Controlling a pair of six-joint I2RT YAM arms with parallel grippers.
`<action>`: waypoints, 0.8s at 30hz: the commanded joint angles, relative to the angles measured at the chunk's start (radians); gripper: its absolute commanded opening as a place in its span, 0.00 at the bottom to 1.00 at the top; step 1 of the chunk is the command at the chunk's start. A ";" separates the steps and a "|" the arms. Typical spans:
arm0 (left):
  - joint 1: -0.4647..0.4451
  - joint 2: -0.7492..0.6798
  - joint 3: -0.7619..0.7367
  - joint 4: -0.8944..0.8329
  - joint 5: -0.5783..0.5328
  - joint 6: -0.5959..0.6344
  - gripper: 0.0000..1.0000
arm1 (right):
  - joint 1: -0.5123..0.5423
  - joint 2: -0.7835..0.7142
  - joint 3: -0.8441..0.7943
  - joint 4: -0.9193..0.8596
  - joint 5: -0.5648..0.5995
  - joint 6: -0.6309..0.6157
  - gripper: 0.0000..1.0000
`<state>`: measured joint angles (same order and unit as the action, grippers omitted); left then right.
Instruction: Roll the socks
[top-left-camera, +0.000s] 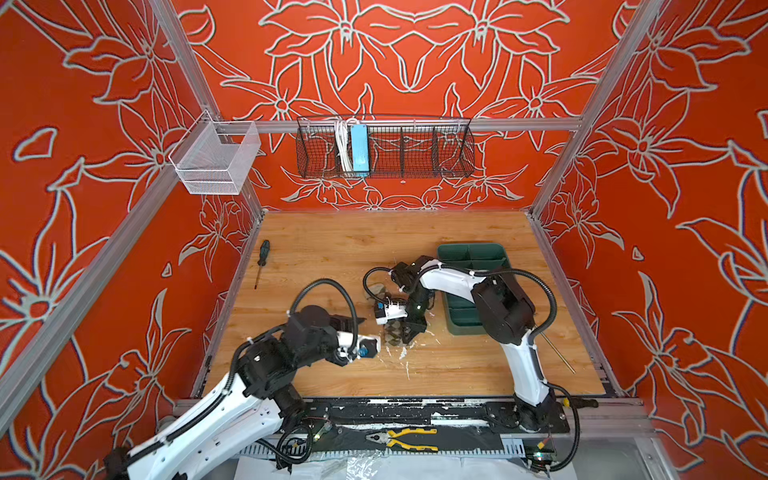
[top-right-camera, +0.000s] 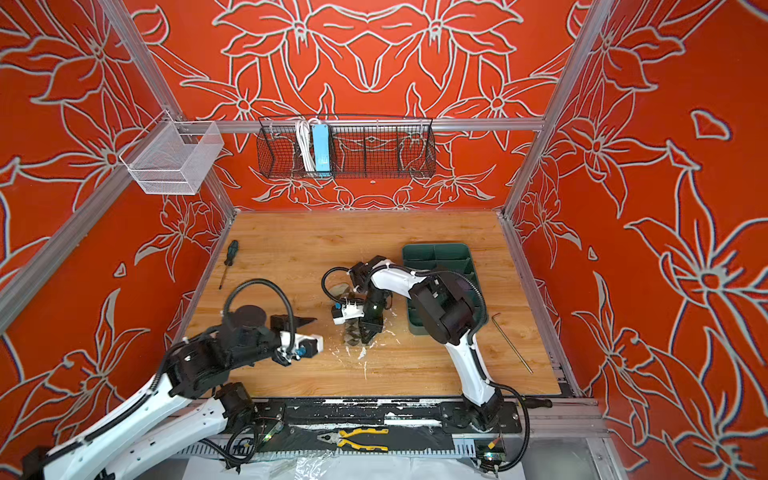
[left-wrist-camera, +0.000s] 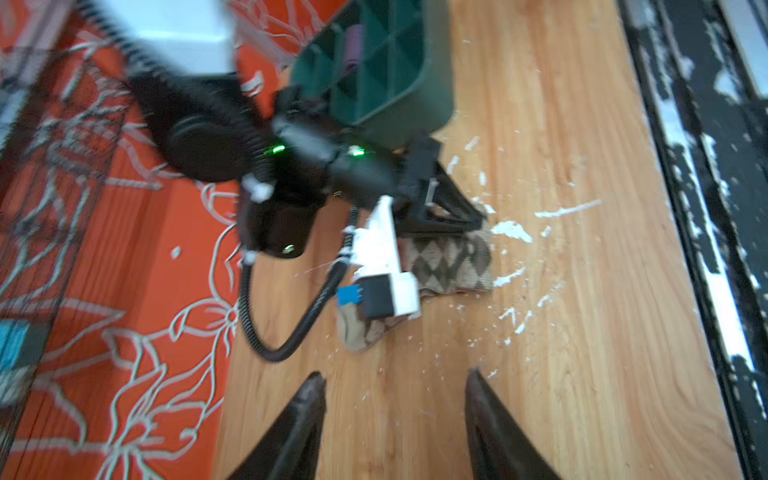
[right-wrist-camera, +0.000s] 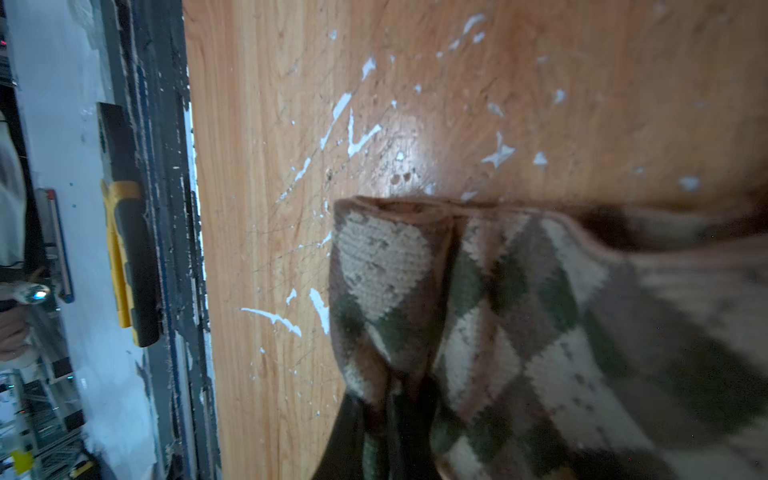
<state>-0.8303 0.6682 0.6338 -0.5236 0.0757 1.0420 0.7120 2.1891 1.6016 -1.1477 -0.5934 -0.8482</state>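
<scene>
The beige-olive argyle sock (top-left-camera: 392, 333) (top-right-camera: 352, 332) lies mid-table, partly folded over at one end (right-wrist-camera: 382, 266). My right gripper (top-left-camera: 406, 332) (right-wrist-camera: 386, 415) points down and is shut on that folded end; its wrist hides the sock's middle in both top views. In the left wrist view the argyle sock (left-wrist-camera: 453, 262) shows beneath the right arm. The purple sock (left-wrist-camera: 353, 45) sits as a roll in a compartment of the green tray (left-wrist-camera: 436, 83). My left gripper (left-wrist-camera: 395, 376) (top-left-camera: 357, 322) is open and empty, a short way left of the sock.
The green divided tray (top-left-camera: 469, 257) stands right of the sock, partly under the right arm. A screwdriver (top-left-camera: 262, 259) lies at the table's left edge and a hex key (top-left-camera: 559, 353) at the right. Pliers (top-left-camera: 407, 438) rest in front of the table edge. White flecks (top-left-camera: 401, 353) dot the wood.
</scene>
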 joint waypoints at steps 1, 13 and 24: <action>-0.137 0.142 -0.062 0.133 -0.167 0.121 0.53 | -0.041 0.102 0.030 -0.061 0.146 -0.025 0.00; -0.231 0.617 -0.098 0.586 -0.279 -0.090 0.43 | -0.085 0.167 0.077 -0.100 0.156 -0.061 0.00; -0.231 0.906 0.007 0.619 -0.456 -0.328 0.25 | -0.100 0.107 0.026 -0.059 0.125 -0.069 0.00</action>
<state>-1.0592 1.5303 0.6117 0.0891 -0.3038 0.8055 0.6315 2.2704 1.6806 -1.2850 -0.6243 -0.8898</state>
